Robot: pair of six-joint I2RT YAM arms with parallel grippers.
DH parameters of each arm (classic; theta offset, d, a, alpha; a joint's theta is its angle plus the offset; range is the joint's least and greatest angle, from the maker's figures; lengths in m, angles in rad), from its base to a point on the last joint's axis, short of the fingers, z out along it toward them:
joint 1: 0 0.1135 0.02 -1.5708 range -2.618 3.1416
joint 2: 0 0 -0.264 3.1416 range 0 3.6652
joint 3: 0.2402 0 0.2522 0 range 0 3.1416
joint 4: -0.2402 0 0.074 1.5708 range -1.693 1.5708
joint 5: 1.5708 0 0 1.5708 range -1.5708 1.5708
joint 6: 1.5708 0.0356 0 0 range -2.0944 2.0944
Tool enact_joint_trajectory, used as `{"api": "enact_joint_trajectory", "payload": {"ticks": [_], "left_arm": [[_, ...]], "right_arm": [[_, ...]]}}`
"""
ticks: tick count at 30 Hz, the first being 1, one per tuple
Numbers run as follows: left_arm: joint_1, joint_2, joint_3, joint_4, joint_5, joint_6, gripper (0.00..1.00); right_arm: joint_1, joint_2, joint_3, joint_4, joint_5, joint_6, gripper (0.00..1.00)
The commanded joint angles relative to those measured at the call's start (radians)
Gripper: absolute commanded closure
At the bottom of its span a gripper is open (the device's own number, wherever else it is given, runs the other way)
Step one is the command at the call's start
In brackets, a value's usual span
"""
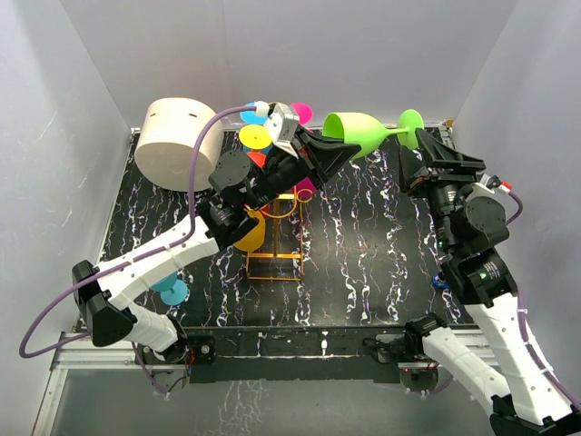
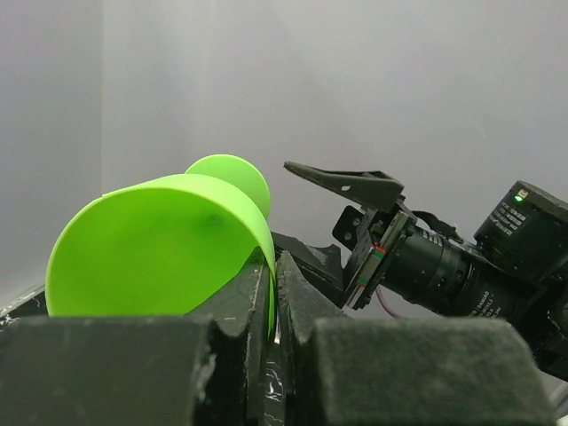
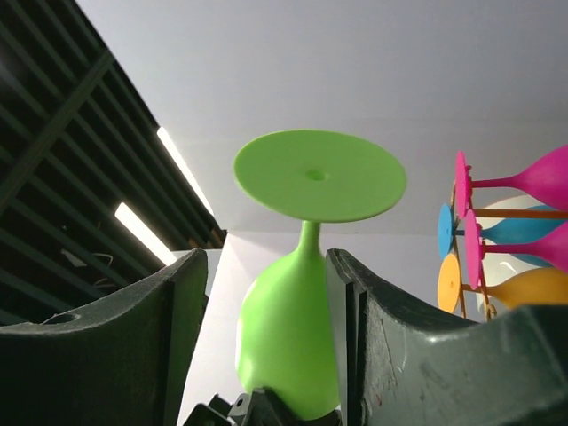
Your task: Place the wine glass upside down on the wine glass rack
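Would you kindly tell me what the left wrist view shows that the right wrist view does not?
Only the left wrist view shows the left gripper pinching the wine glass at its rim up close, and the right arm's wrist joints. Only the right wrist view shows its foot and stem between the open right gripper, plus coloured glasses on the wine glass rack. Both show the wine glass.

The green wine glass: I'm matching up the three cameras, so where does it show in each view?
Top external: the green wine glass is at upper centre, lying sideways.
Left wrist: it is at lower left, and its bowl looms large.
Right wrist: it is in the centre, bowl low and stem rising.
Shared landmark: its round foot is visible in all three.
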Motion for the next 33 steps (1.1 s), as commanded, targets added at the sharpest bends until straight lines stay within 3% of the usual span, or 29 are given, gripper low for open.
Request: {"api": "enact_joint_trajectory", "payload": {"ticks": [1,10,15,20,25,30,33], "left_arm": [[-0.011,-0.019,0.000,0.078,0.013,0.046,1.00],[-0.019,-0.011,-0.007,0.076,0.087,0.055,1.00],[-0.023,-0.013,-0.012,0.075,0.117,0.061,1.00],[-0.025,-0.017,-0.014,0.062,0.132,0.065,1.00],[-0.027,-0.023,-0.019,0.051,0.133,0.065,1.00],[-0.028,-0.040,-0.039,0.036,0.123,0.058,0.94],[-0.028,-0.047,-0.057,0.029,0.110,0.055,0.88]], "right_arm": [[0.000,0.027,0.063,-0.107,0.026,0.063,0.47],[0.000,0.077,0.057,-0.033,-0.037,0.093,0.53],[0.000,0.068,-0.024,0.118,-0.060,0.148,0.54],[0.000,0.075,-0.027,0.118,-0.071,0.152,0.56],[0.000,0.078,-0.034,0.119,-0.080,0.155,0.71],[-0.001,0.074,-0.040,0.117,-0.078,0.151,0.98],[0.000,0.072,-0.036,0.118,-0.074,0.136,1.00]]}}
